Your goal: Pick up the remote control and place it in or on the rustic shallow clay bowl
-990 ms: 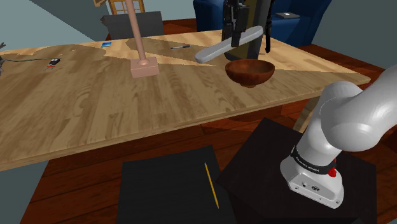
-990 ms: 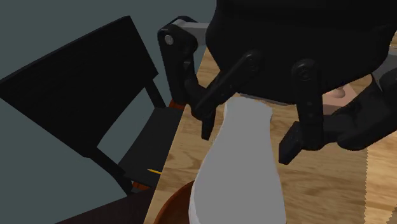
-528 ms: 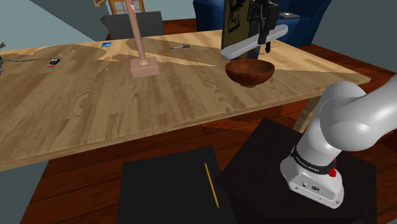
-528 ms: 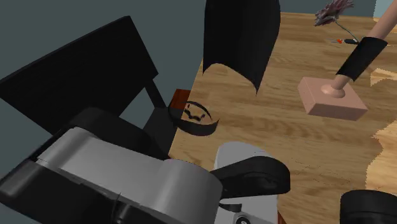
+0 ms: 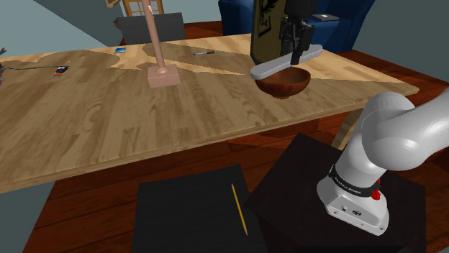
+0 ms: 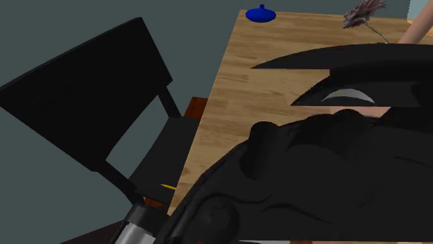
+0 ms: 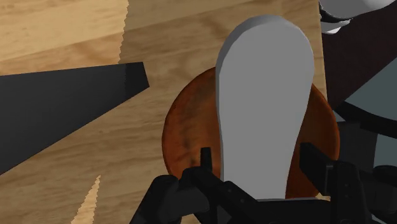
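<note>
Since one second ago the remote [image 5: 286, 63] has travelled further over the bowl [image 5: 282, 80], and in the last half second it came lower and more level. It now lies just at the rim; I cannot tell if it already touches.

The claw [image 5: 293, 54] is clamped on the remote: in the wrist view its fingers [image 7: 205, 164] press on the two long edges, one at each side. The bowl [image 7: 184, 127] is directly below the claw [image 7: 259, 159], so I judge the release needs almost no sideways travel, only a small descent and then opening.

What matters is the long axis of the remote [image 7: 264, 108]. It runs crosswise to the closing direction of the fingers and stretches away from the claw, over the middle of the bowl and past the far rim. The claw does not hold it at its middle; the longer part sticks out to one side. I think it will therefore bridge the rim and not sink inside, and it could tip toward the longer part.

The remote is plain grey and smooth, a flat slab with rounded ends and no buttons drawn. The bowl is round, shallow, reddish-brown with a mottled surface. The table [image 5: 108, 108] under it is light wood with clear grain.
</note>
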